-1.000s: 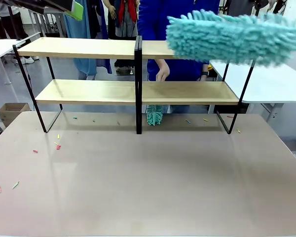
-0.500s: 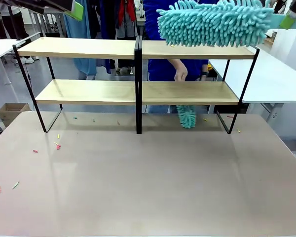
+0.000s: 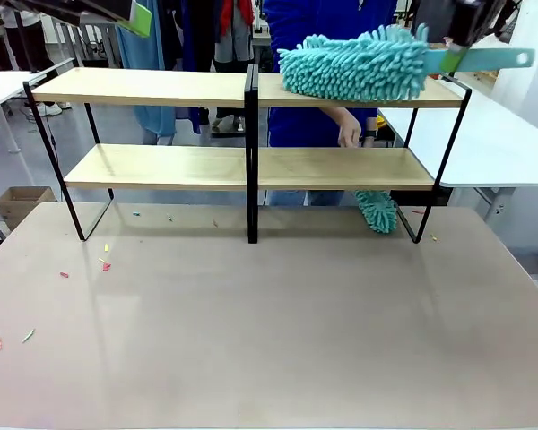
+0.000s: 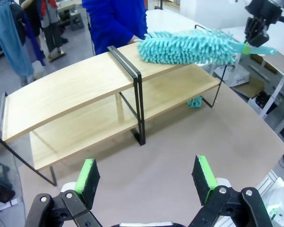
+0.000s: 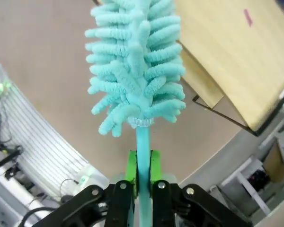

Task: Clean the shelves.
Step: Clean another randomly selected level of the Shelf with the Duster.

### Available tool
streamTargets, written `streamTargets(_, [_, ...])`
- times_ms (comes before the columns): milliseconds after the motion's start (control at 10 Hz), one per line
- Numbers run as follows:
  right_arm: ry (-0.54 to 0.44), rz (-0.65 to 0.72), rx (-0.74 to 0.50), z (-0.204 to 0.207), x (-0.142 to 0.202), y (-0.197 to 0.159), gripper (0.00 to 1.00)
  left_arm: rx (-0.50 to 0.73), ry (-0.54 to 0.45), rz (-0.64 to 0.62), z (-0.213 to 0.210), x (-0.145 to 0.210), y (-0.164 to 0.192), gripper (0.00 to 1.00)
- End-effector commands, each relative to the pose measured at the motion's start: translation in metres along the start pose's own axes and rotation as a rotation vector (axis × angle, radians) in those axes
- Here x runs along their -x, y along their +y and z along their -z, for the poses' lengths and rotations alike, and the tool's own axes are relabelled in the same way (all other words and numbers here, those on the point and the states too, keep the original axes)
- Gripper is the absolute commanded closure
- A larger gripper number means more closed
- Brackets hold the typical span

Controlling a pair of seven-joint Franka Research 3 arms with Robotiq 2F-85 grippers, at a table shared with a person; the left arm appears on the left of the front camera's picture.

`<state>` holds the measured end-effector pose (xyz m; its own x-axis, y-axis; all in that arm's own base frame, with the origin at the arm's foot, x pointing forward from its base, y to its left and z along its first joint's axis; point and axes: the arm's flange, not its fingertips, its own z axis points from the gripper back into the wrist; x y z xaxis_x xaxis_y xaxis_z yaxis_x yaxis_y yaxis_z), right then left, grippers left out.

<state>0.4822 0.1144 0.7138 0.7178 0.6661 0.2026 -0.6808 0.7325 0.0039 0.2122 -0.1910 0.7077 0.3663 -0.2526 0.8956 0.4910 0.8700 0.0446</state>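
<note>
1. The shelves (image 3: 161, 88) stand across the table's (image 3: 269, 358) far side.
2. The teal duster (image 3: 354, 67), raised a moment ago, now lies on the top board's right half: wiping begins.
3. The right gripper (image 5: 142, 172) clamps its handle; the left gripper (image 4: 146, 172) hangs with jaws apart, empty.

Small duster (image 3: 377, 211) partly hidden behind the lower shelf board (image 3: 341, 168); coloured scraps (image 3: 105, 265) on the tabletop (image 3: 269, 340) too small to identify.
</note>
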Motion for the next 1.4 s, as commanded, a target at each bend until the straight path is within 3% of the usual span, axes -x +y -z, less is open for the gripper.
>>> streamTargets(0, [0.041, 0.071, 0.052, -0.009, -0.014, 0.004, 0.88, 0.002, -0.007, 0.005, 0.0, 0.001, 0.002, 0.0])
streamTargets(300, [0.126, 0.268, 0.182, -0.004, -0.007, 0.009, 0.88, 0.002, -0.007, 0.005, 0.0, 0.001, 0.002, 0.0])
streamTargets(500, [0.261, 0.577, 0.287, -0.006, 0.024, 0.003, 0.88, 0.002, -0.007, 0.005, 0.0, 0.001, 0.002, 0.0])
streamTargets(600, [0.315, 0.673, 0.356, -0.007, 0.041, -0.006, 0.88, 0.002, -0.007, 0.005, 0.0, 0.001, 0.002, 0.0])
streamTargets(700, [0.31, 0.718, 0.405, -0.009, 0.054, -0.01, 0.88, 0.002, -0.007, 0.005, 0.0, 0.001, 0.002, 0.0])
streamTargets(900, [0.205, 0.665, 0.413, -0.01, 0.061, -0.009, 0.88, 0.002, -0.007, 0.005, 0.0, 0.001, 0.002, 0.0])
streamTargets(1000, [0.151, 0.571, 0.376, -0.005, 0.057, -0.001, 0.88, 0.002, -0.007, 0.005, 0.0, 0.001, 0.002, 0.0])
streamTargets(1300, [0.117, 0.459, 0.28, -0.003, 0.051, 0.002, 0.88, 0.002, -0.007, 0.005, 0.0, 0.001, 0.002, 0.0])
